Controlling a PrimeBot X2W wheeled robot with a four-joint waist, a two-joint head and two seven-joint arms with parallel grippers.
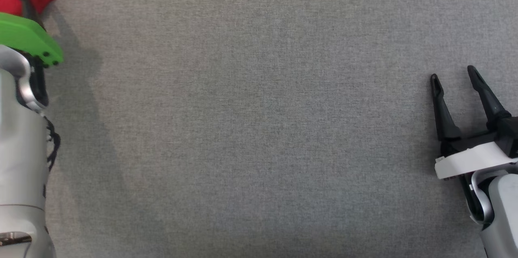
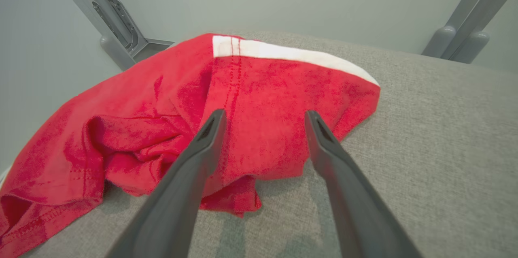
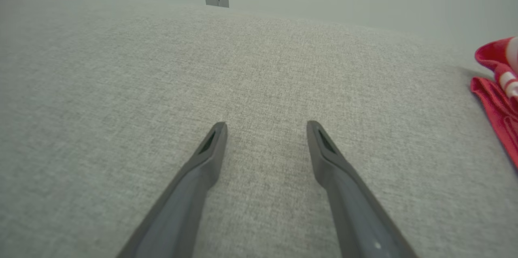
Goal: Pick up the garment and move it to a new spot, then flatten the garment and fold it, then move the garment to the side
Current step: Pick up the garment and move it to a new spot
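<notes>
While the red garment [image 2: 259, 88] lies crumpled at the far left corner of the grey cloth-covered table [image 2: 437, 136], its white band [image 2: 283, 52] on the side nearest the wall, the left gripper [image 2: 264, 113] points straight at it with both fingers spread wide. Nothing is pinched between them, and whether the tips touch the cloth cannot be told. In the head view a red corner of it sits at the top left, just past the green plate [image 1: 28, 39] on the left arm. The right gripper [image 1: 453, 72] is well apart at the right side, over bare table — its fingers likewise spread, holding nothing
</notes>
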